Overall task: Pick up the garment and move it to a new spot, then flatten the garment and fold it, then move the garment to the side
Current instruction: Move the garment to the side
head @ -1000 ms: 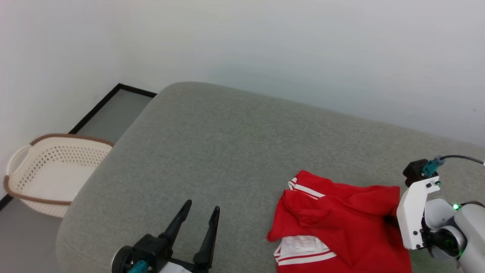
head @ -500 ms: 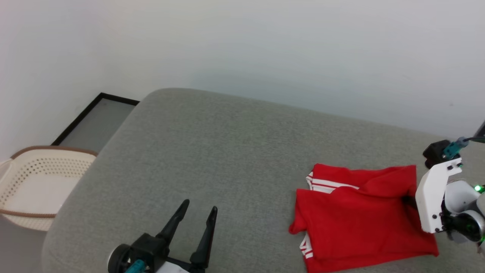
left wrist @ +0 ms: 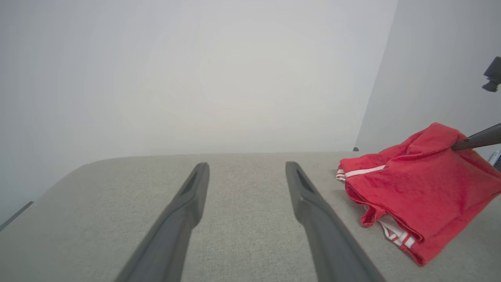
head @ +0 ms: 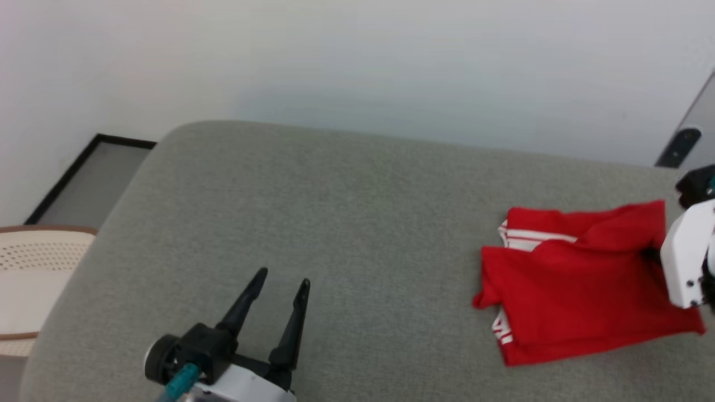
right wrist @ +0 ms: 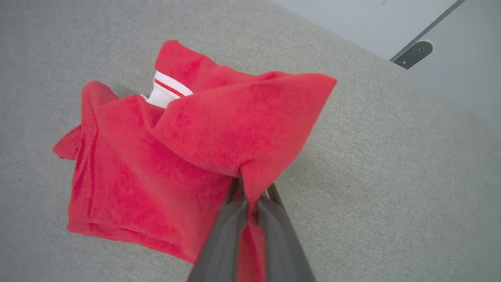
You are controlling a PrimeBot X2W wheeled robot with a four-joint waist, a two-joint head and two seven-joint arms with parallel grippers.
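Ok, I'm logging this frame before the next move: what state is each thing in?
red jersey: roughly folded, lying on the grey cushion, one edge pinched and raised.
right gripper: shut on the red jersey's edge.
left gripper: open, holding nothing.
laundry basket: upright on the floor, cut off by the frame.

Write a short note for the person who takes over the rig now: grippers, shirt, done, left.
Right gripper: jaws shut on a red edge of the shirt, which is lifted there.
Left gripper: open, empty, above the grey cushion, apart from the shirt.
Shirt: folded, lying on the cushion's right part.
Done: fold, as it looks.
Left: probably set it aside fully, then release.
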